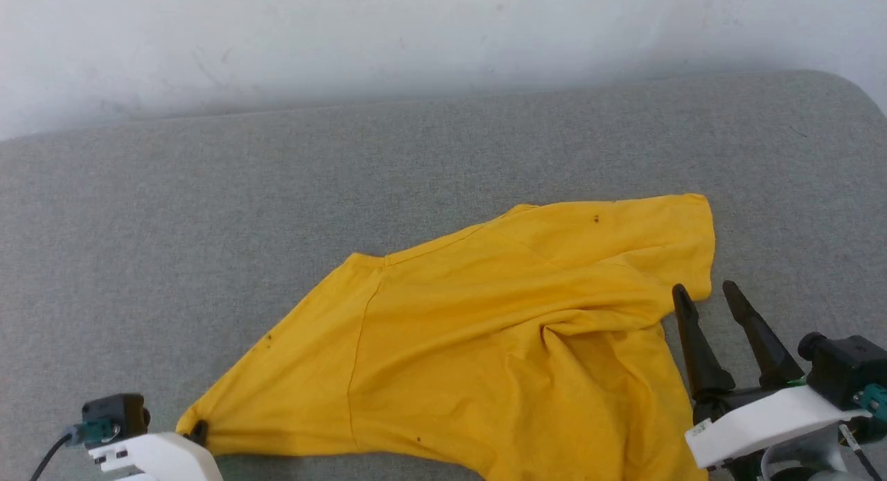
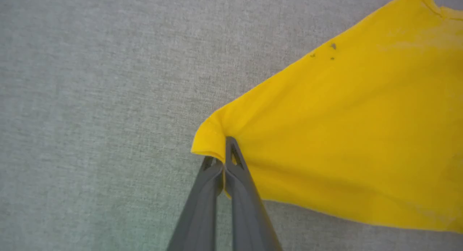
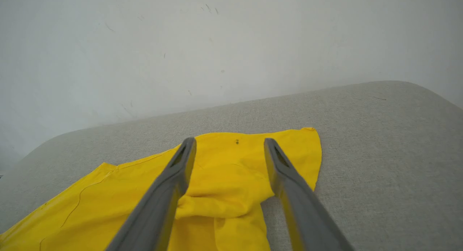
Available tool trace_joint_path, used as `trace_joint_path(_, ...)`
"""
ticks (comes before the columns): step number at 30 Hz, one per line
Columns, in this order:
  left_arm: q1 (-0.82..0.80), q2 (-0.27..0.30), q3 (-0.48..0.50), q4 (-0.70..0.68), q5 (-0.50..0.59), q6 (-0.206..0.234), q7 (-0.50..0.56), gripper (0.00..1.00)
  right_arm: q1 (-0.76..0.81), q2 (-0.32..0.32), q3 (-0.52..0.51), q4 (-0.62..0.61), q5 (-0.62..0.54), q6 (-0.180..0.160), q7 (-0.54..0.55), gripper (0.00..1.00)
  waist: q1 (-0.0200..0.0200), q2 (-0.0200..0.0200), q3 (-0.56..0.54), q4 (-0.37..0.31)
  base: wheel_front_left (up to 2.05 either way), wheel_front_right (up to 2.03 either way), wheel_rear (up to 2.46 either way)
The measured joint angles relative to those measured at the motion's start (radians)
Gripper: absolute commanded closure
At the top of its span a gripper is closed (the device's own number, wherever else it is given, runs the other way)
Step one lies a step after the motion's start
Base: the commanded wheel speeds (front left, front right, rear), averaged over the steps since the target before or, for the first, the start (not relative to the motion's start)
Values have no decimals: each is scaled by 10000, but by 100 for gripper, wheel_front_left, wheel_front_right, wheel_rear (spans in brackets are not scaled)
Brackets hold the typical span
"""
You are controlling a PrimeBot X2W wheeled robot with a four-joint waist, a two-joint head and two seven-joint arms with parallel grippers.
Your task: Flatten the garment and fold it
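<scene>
The garment (image 1: pixel 485 328) is a mustard-yellow T-shirt spread unevenly over the grey cushioned surface, with a bunched crease toward its right side. Its printed side is hidden; a few small dark specks show. My left gripper (image 1: pixel 197 431) is shut on the garment's near-left corner; in the left wrist view its gripper (image 2: pixel 226 149) pinches that corner of the garment (image 2: pixel 343 135). My right gripper (image 1: pixel 708 294) hovers open beside the garment's right edge, nothing between its fingers. In the right wrist view, that gripper (image 3: pixel 229 144) points over the wrinkled garment (image 3: pixel 224 186).
The grey fabric surface (image 1: pixel 277 190) stretches wide to the left and behind the shirt. A pale wall (image 1: pixel 416 37) rises along its far edge. The surface's rounded corner (image 1: pixel 845 93) is at the far right.
</scene>
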Motion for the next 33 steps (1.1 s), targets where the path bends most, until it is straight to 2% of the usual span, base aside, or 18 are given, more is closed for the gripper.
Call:
trace_joint_path(4, 301, -199, 148, -125, -297, 38, -199, 100, 12, 2, -38, -23, -4, 0, 59, 0, 0, 0, -31, 41, 0, 0, 0)
trace_joint_path(5, 296, -280, 167, -153, -384, 23, -291, 71, 25, 4, -61, -31, -4, 0, 65, 0, 0, 0, -45, 55, 0, 0, 0)
trace_joint_path(6, 288, -337, 163, -176, -412, -12, -391, 5, 43, 2, -82, -42, -19, 0, 71, 0, 1, 0, -65, 71, 0, 0, 0)
trace_joint_path(7, 278, -364, 144, -217, -412, -107, -489, 0, 50, 2, -102, -52, -33, 0, 73, 0, 1, 0, -87, 86, 0, 0, 0)
trace_joint_path(11, -141, -385, 123, -593, -299, -349, -976, 0, 50, 0, -127, -146, -75, 0, 134, 0, 1, 0, -190, 109, 0, 0, 0)
trace_joint_path(16, -1436, 42, -374, -732, 163, -830, -828, 0, 49, 2, -90, -261, -82, 0, 190, 0, 1, 0, -193, 24, 0, 0, 0)
trace_joint_path(20, -2584, 351, -1118, -303, 311, -1599, 54, 0, 37, 2, -38, -334, -151, 0, 247, 0, 1, 0, -35, -76, 0, 0, 0)
trace_joint_path(25, -3771, 462, -1921, 897, 265, -2449, 1371, 0, -4, 2, 27, -337, -148, 0, 242, 0, 2, 0, 298, -183, 0, 0, 0)
trace_joint_path(29, -4345, 499, -2433, 1856, 199, -2878, 2286, 0, -104, 2, 121, -301, -144, 0, 213, 0, 2, 0, 572, -284, 0, 0, 0)
trace_joint_path(33, -4883, 667, -2846, 2117, 6, -3122, 3484, 0, -209, 2, 71, -167, -144, 0, 194, 0, 1, 0, 719, -394, 0, 0, 0)
